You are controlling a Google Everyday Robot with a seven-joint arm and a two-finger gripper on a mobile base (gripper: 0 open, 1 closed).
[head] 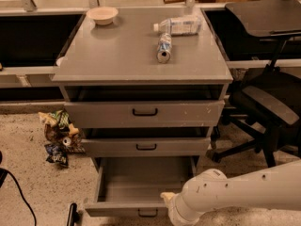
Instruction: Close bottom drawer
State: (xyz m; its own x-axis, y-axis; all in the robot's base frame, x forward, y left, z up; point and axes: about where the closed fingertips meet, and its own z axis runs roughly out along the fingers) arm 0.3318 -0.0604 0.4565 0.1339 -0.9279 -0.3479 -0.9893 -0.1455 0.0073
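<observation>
The bottom drawer (141, 185) of the grey cabinet is pulled far out, showing its empty deep tray. Its narrow front (117, 210) with a small black bar handle (147, 213) sits at the bottom edge of the view. My white arm (235, 194) reaches in from the lower right. The gripper (167, 199) is at the drawer's front right corner, mostly hidden behind the wrist, and only a pale tip shows.
The top drawer (145, 112) and middle drawer (146, 146) are slightly open. A bowl (102, 15), a plastic bottle (179, 25) and a can (163, 47) lie on the cabinet top. Snack bags (57, 135) lie on the floor left. A black office chair (268, 102) stands right.
</observation>
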